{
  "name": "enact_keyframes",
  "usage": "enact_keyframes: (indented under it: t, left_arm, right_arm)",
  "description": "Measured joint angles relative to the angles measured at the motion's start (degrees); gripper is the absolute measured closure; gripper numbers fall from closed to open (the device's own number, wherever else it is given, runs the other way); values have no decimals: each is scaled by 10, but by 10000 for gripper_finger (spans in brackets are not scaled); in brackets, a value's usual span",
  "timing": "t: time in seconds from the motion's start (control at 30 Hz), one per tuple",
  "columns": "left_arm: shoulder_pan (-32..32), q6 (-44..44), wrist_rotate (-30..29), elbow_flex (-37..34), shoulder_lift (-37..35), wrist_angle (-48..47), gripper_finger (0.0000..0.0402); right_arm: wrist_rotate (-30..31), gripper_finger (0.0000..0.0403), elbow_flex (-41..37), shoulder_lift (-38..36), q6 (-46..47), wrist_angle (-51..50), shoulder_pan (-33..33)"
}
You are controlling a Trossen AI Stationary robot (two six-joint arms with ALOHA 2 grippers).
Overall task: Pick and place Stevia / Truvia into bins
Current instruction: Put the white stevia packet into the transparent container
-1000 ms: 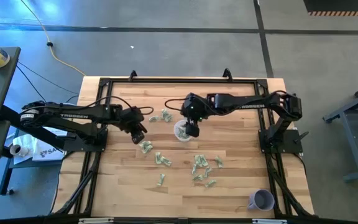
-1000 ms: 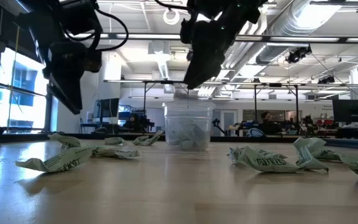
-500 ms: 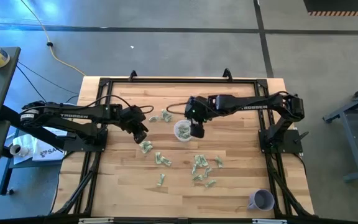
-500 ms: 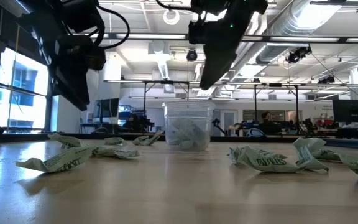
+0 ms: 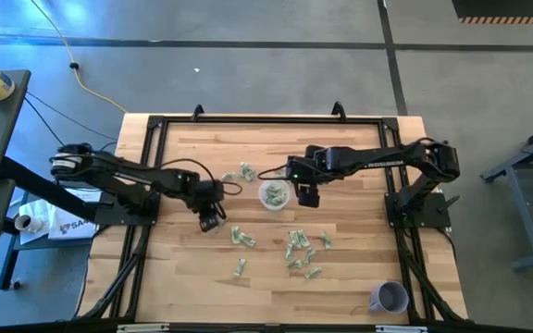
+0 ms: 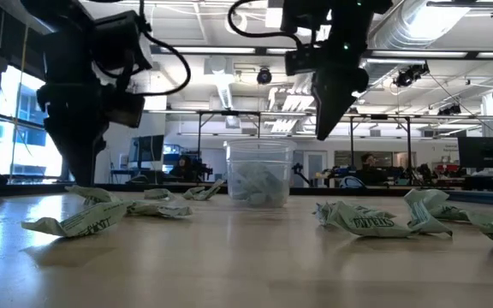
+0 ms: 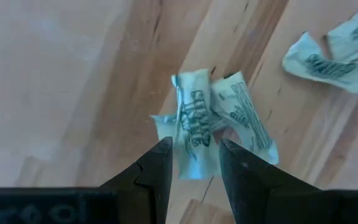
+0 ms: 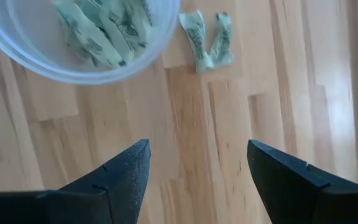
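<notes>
Green-and-white Stevia packets lie scattered on the wooden table, most of them in a cluster [image 5: 300, 251] near the middle. The clear bin [image 5: 273, 194] stands upright with several packets [image 8: 101, 31] inside. My left gripper [image 7: 194, 152] points down, open, just over two crumpled packets [image 7: 197, 121]. Its fingertips stand on either side of their near end, and no touch shows. My right gripper [image 8: 194, 155] hangs open and empty above bare wood, just right of the bin [image 6: 259, 174].
A lavender cup [image 5: 389, 297] stands at the near right corner. Loose packets lie beyond the bin [image 5: 242, 171] and left of the cluster [image 5: 241, 239]. Two more lie close to the bin [image 8: 207, 37]. A black frame [image 5: 266, 120] runs around the table.
My left gripper has come down and toward the near edge, over the two crumpled packets. My right gripper has gone from above the bin toward the table's right edge and now hangs beside it. Neither gripper's gap has changed.
</notes>
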Motion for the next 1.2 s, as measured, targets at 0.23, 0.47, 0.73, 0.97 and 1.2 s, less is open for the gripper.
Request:
enact_keyframes:
  t: [0.23,0.47,0.73,0.97,1.2]
  left_arm:
    - [-4,-33,-9,0,31,43,236]
    - [-4,-41,-13,0,31,49,263]
    - [-4,-41,3,27,27,-35,378]
    - [-4,-19,-17,126,5,-87,366]
    - [28,66,-59,192,24,10,379]
  right_arm:
    - [-5,143,-42,-15,48,21,1]
    - [-6,143,-46,-15,62,20,1]
    - [-4,144,-46,-24,61,20,1]
    - [-3,143,-46,-26,55,19,1]
    - [30,143,-46,-62,44,10,11]
